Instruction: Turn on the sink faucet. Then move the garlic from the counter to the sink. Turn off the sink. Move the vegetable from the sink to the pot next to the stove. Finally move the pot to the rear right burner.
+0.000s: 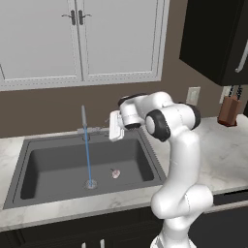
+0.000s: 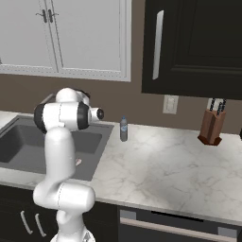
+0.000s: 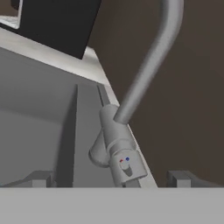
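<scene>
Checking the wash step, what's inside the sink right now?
Inside the sink, the garlic lies on the basin floor, right of the drain. A water stream falls from the faucet onto the drain. The arm is just above the basin's right rear corner.

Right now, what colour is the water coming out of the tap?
Blue. The water falls as a thin blue line from the tap into the sink, clearest in the left base view.

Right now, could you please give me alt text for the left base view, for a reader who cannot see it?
A white robot arm holds its open end effector beside the faucet, while a thin stream of water runs into the dark sink. A garlic lies on the basin floor near the drain, and a knife block stands on the marble counter to the right.
</scene>
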